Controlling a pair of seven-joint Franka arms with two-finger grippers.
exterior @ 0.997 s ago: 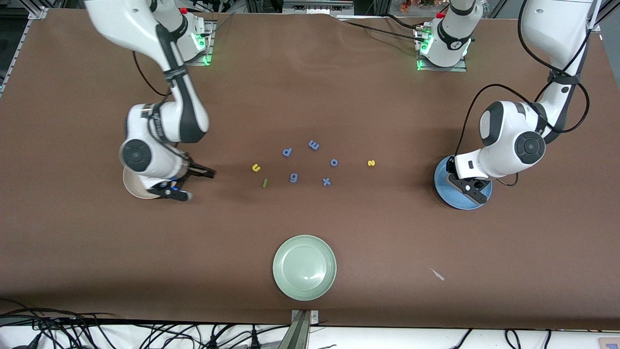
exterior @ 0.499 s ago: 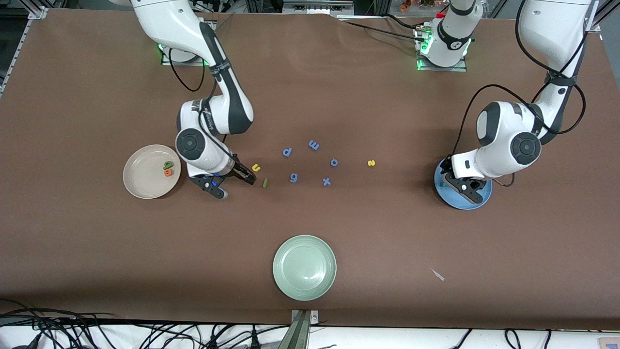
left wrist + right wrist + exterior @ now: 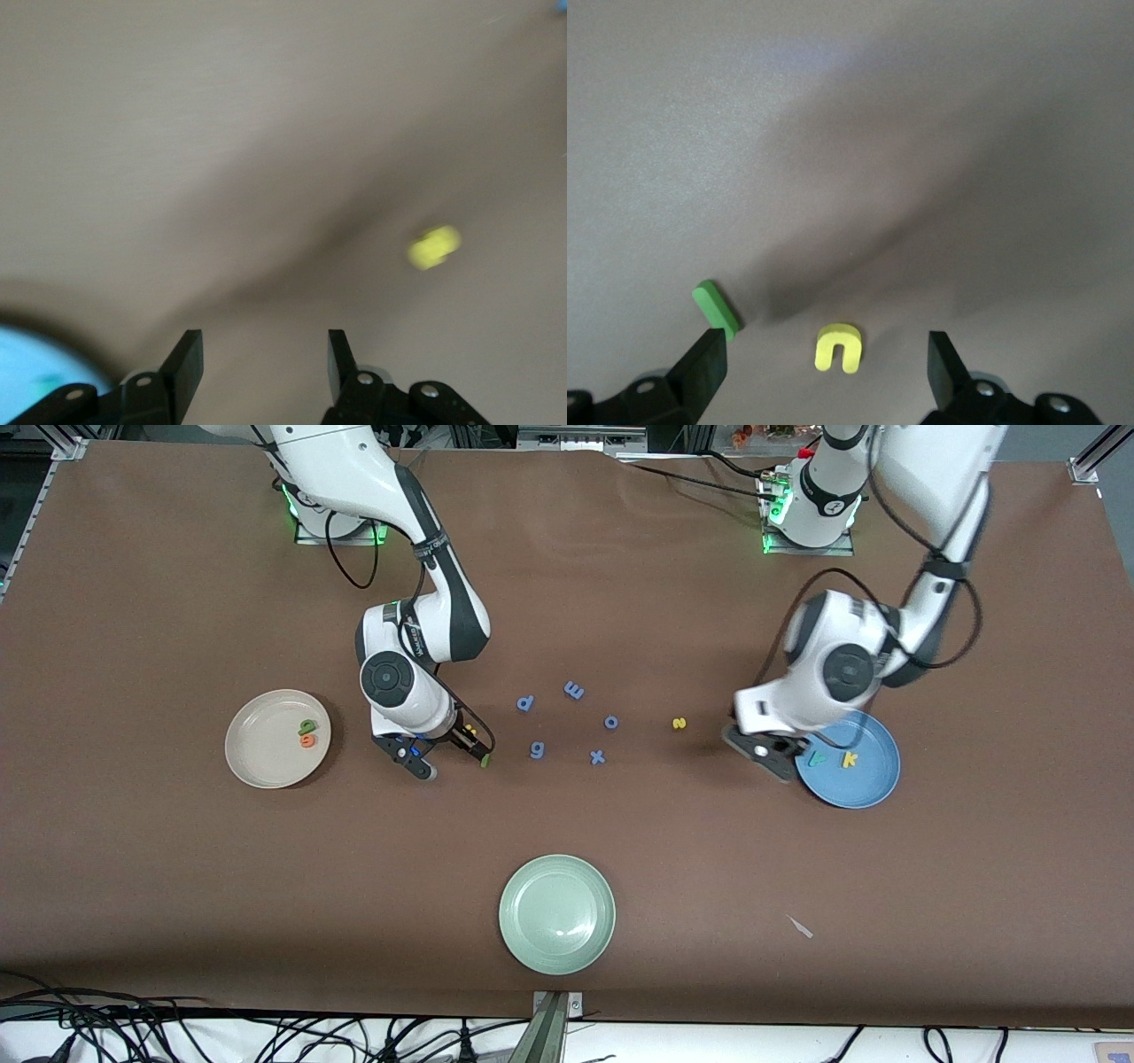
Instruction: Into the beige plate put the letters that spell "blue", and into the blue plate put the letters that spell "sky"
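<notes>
The beige plate (image 3: 257,757) holds the dark green b (image 3: 307,727) and the orange e (image 3: 307,740). On the blue plate (image 3: 864,784) lie the teal y (image 3: 817,759) and the yellow k (image 3: 850,759). My right gripper (image 3: 452,751) (image 3: 826,347) is open and low over the table, with the yellow u (image 3: 838,347) (image 3: 471,733) between its fingers and the green l (image 3: 715,308) (image 3: 485,761) beside one fingertip. My left gripper (image 3: 760,752) (image 3: 263,343) is open and empty, just off the blue plate's rim (image 3: 22,363). The yellow s (image 3: 679,724) (image 3: 434,246) lies a short way from it.
Several periwinkle letters lie mid-table: p (image 3: 525,703), m (image 3: 574,690), o (image 3: 611,722), g (image 3: 537,750) and x (image 3: 598,757). A pale green plate (image 3: 557,913) sits near the front edge. A small pale scrap (image 3: 800,926) lies toward the left arm's end.
My right gripper has swung from over the beige plate to the u and l. My left gripper has opened and moved off the blue plate toward the s, uncovering the y and k.
</notes>
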